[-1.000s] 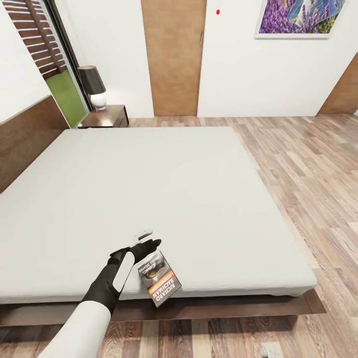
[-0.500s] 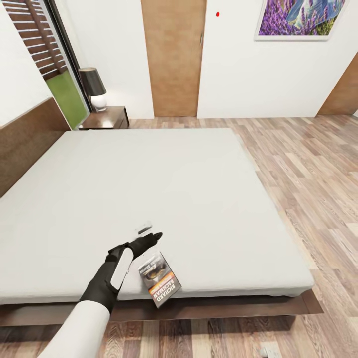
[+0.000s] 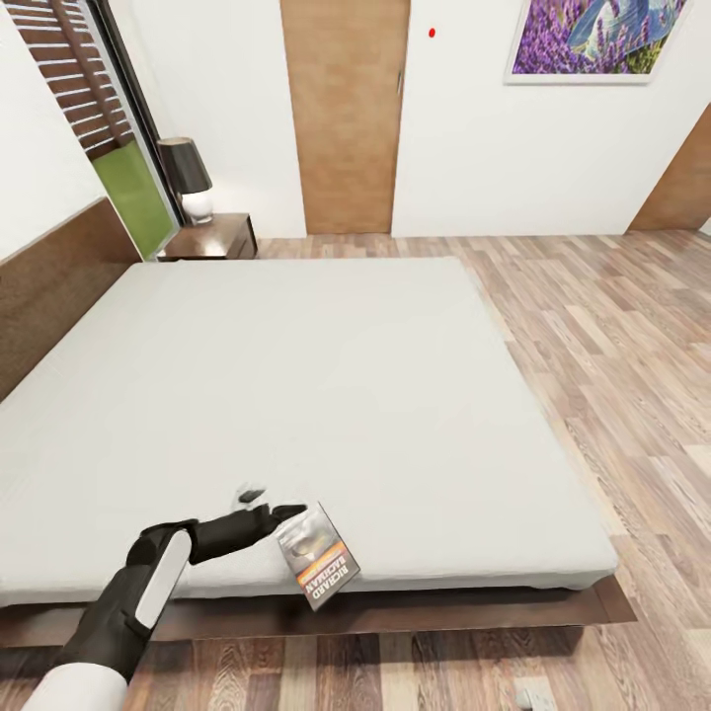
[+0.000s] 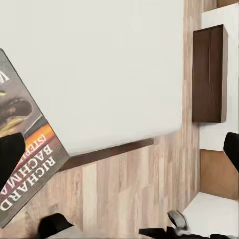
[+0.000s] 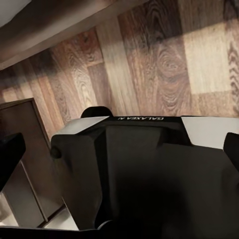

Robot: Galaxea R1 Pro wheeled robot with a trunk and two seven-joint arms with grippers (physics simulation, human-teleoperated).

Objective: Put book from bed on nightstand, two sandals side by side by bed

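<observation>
The book lay at the bed's near edge, one corner overhanging, its long axis running diagonally away from the robot. The left end effector reached it from the left, jaws apart at the book's far corner, gripping nothing yet. The right end effector's state could not be told.

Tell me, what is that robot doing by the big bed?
The robot is reaching its left end effector toward the book, which lies at the near edge of the bed, partly hanging over it. The open end effector is right beside the book but has not closed on it. A nightstand with a lamp stands at the far corner, where the book could go.
</observation>
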